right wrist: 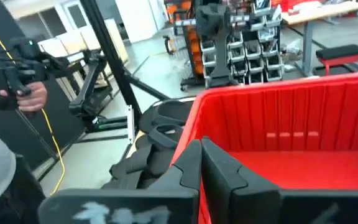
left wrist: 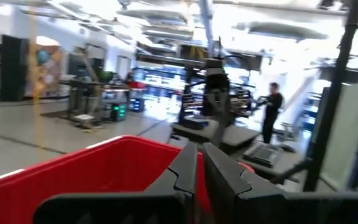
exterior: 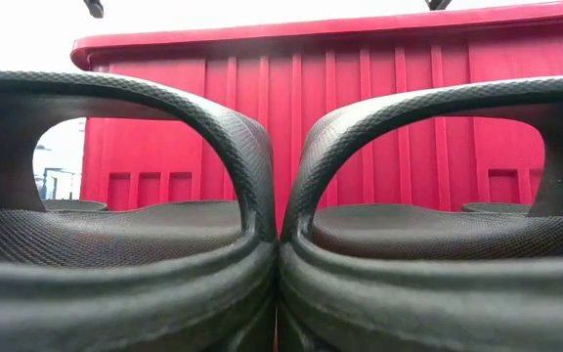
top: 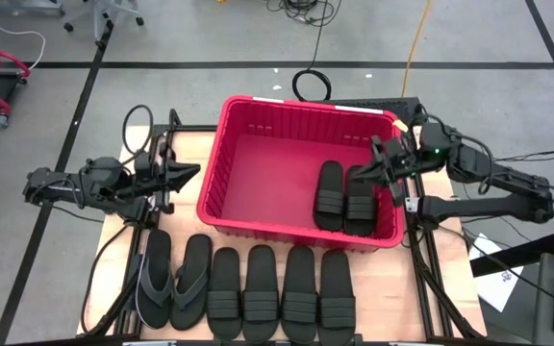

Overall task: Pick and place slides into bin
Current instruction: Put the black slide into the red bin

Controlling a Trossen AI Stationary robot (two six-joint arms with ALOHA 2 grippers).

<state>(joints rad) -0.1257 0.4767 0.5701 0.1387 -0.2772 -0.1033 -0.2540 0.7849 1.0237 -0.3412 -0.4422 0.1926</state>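
The red bin point(top: 258, 159) stands at the table's far middle; it also shows in the low view point(exterior: 360, 117), the left wrist view point(left wrist: 92, 174) and the right wrist view point(right wrist: 291, 124). Two black ribbed-strap slides point(top: 345, 195) lie flat side by side on its floor at the right. Several more ribbed slides point(top: 277, 293) and two thong flip-flops point(top: 173, 279) lie in a row on the table's near part. My left gripper point(top: 194, 171) is shut and empty, left of the bin. My right gripper point(top: 378, 163) is shut and empty, above the bin's right rim.
Two ribbed slides point(exterior: 262, 244) fill the low view's foreground, in front of the bin wall. A person point(left wrist: 271, 112) stands in the room beyond the table. A hand holding a device point(right wrist: 17, 87) shows beside the table. Cables lie on the floor behind the bin.
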